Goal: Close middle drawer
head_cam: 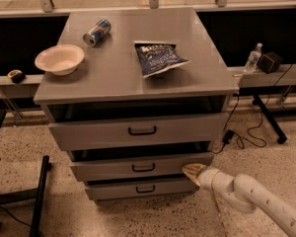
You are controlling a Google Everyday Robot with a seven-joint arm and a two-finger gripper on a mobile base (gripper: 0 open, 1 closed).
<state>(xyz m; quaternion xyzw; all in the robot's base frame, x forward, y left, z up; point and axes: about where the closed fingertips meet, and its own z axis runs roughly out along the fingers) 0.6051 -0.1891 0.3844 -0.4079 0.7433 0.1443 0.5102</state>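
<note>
I'm on the one camera and count three drawers stacked under the counter [113,80]. The middle drawer [103,170] sits between the top drawer [98,132] and the bottom drawer [108,189]. Its front stands a little proud, with a dark gap above it — not closed. The gripper [191,170] is below the counter's front right corner, touching the right end of the middle drawer's front. The jaws look pressed together, grasping nothing. On the counter there is one bowl [59,59] at the left edge, one can [97,32] lying behind it, and one chip bag [159,58] right of centre. One bottle [253,58] stands off the counter's right side.
</note>
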